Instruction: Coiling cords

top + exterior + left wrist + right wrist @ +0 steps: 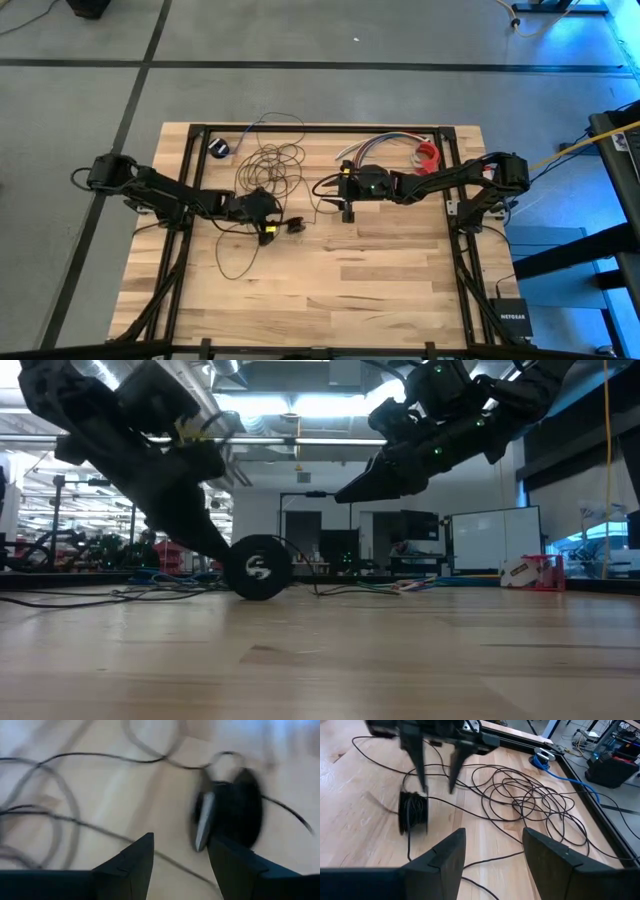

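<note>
The cord is a thin dark wire lying in many loose loops (270, 165) (530, 805) on the wooden table. It ends at a small black round puck (294, 224) (413, 813), which stands on its edge with wire wound around it. My left gripper (280, 222) (438, 790) is open and slants down just above and beside the puck (230, 810); the puck is off to one side of the gap, not between the fingers. My right gripper (343, 195) (495, 832) hangs open above the table, right of the puck, with nothing between its fingers. My left gripper has one fingertip (424, 787) right at the puck's top rim (415, 795). I cannot tell whether it touches. The other finger stands clear beside the puck.
A bundle of multicoloured wires (375, 148) and a red roll (428, 153) lie at the far right. A small blue-and-black item (220, 147) sits at the far left corner. One strand of cord (235, 265) trails toward the near edge, where bare wood lies.
</note>
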Tool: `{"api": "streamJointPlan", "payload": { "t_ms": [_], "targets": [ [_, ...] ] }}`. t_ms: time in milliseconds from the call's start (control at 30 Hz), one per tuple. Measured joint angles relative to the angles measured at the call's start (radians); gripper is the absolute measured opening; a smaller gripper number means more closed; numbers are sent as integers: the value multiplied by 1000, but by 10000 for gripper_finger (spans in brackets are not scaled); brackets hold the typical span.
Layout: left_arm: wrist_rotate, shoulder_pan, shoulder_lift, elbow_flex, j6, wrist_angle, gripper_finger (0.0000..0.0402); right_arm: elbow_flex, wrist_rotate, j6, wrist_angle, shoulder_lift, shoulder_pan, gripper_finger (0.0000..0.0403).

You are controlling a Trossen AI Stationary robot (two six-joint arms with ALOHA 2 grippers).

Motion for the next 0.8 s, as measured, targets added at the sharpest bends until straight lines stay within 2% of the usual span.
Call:
{"api": "streamJointPlan", "payload": {
  "t_ms": [333, 500, 600, 700, 800],
  "targets": [
    [-26, 55, 3, 0, 80, 2, 178, 0, 0, 0, 4, 0, 0, 202],
    [-22, 67, -79, 85, 238, -170, 178, 0, 0, -2, 4, 0, 0, 202],
    [-25, 64, -136, 131, 235, -302, 178, 0, 0, -2, 7, 0, 0, 202],
    [-8, 47, -165, 132, 179, -337, 178, 0, -1, -2, 2, 0, 0, 202],
    [-4, 39, -154, 132, 210, -318, 178, -1, 0, -2, 1, 0, 0, 202]
  ]
}}
